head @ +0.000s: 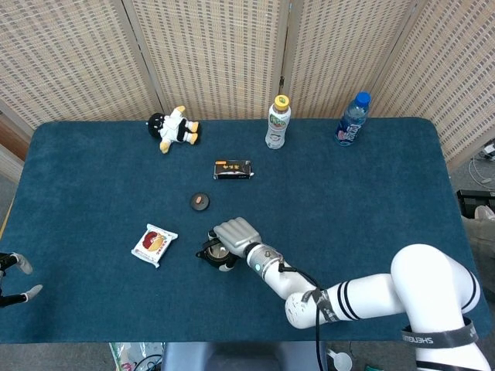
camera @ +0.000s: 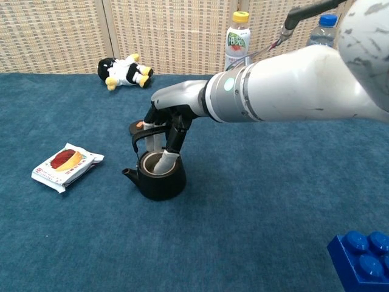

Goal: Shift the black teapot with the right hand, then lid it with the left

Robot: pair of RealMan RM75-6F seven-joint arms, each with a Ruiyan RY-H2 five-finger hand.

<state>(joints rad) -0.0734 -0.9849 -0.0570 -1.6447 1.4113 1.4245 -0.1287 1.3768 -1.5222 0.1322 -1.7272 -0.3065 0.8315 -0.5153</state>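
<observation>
Head view: black teapot [head: 213, 254] near the middle of the blue table [head: 371, 193], toward the front edge, partly hidden under the right hand [head: 233, 234]. Right hand laid over the pot from the right, back of the hand up; hold on the pot not readable from this angle. Small round lid [head: 199, 201] lying apart from the pot, farther back and slightly left, with an orange knob on top. Snack packet [head: 155, 244] left of the pot, well apart. Black box [head: 233, 169] beyond the lid. Plush toy [head: 175, 128], green-labelled bottle [head: 278, 122] and blue-capped bottle [head: 352, 119] along the far edge. Left hand [head: 14, 278] at the far left edge of the frame, off the table, pale fingertips apart, holding nothing.

Chest view: black teapot [camera: 159, 177] upright on the cloth, spout pointing left, mouth open and uncovered. Right hand [camera: 165, 131] directly above the pot, fingers [camera: 165, 161] curled down around the arched handle, one pale fingertip dipping inside the rim. Lid [camera: 138, 127] just behind the pot's handle, flat on the table. Snack packet [camera: 67, 165] to the left. Plush toy [camera: 125, 72] and green-labelled bottle [camera: 237, 41] at the back, blue-capped bottle [camera: 319, 30] partly hidden behind the arm. Blue brick [camera: 363, 258] at the lower right corner. Left hand outside this frame.
</observation>
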